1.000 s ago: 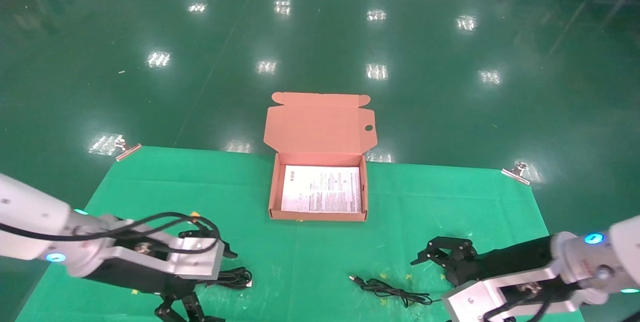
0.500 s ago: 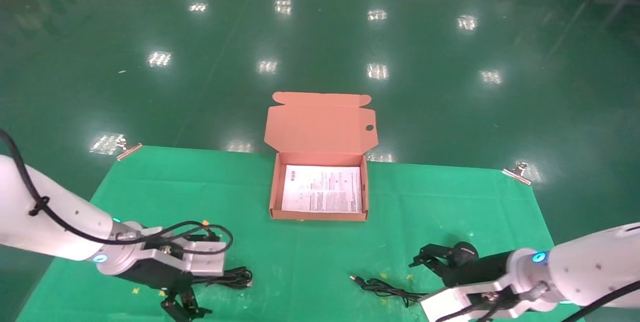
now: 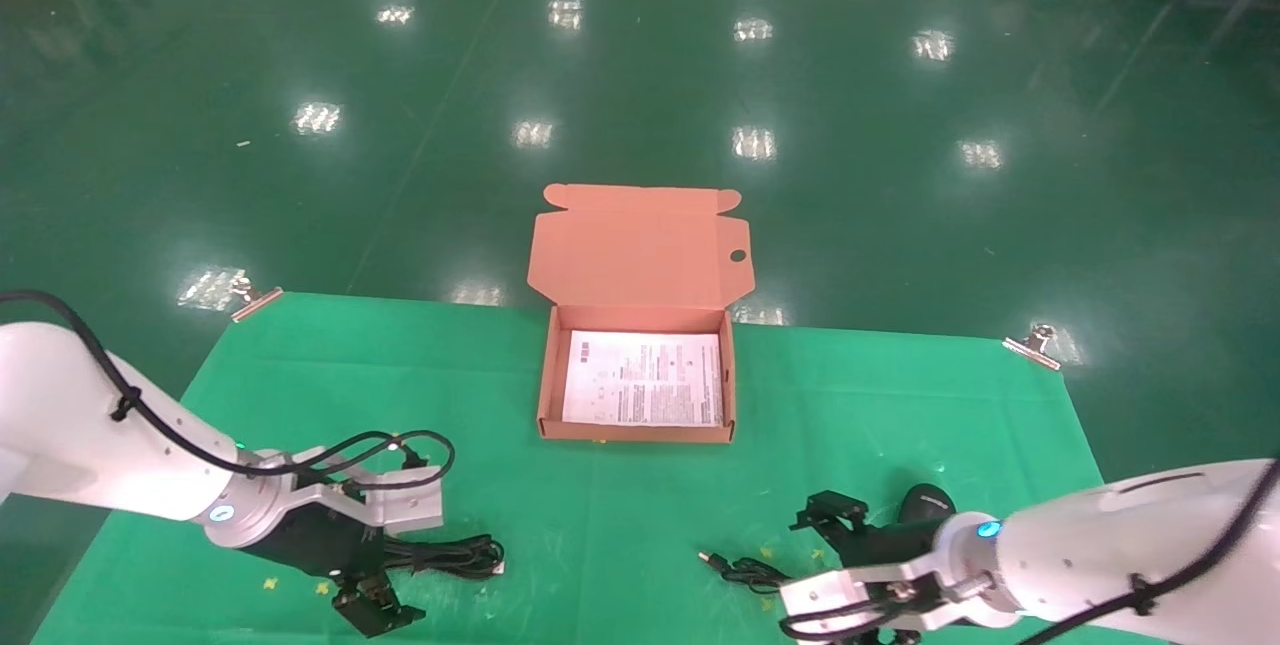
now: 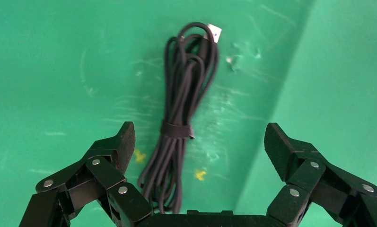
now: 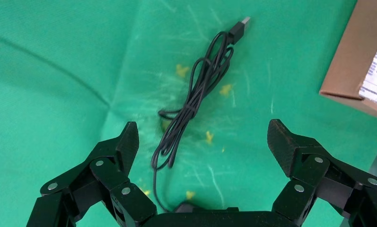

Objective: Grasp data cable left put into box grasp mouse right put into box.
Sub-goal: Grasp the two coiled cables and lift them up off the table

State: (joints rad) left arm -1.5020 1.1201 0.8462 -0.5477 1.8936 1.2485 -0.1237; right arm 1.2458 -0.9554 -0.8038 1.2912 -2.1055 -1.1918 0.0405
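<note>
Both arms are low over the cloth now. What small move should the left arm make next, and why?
Probably a short straight descent of the left tool, then close. In the left wrist view its fingers are spread wide on either side of the data cable, which lies untouched on the green cloth, its strap band almost centred between them. The box stands open, holding only the white sheet.

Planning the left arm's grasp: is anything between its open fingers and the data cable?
Nothing visible. The left gripper is open right over the data cable, which lies alone on the green cloth.
</note>
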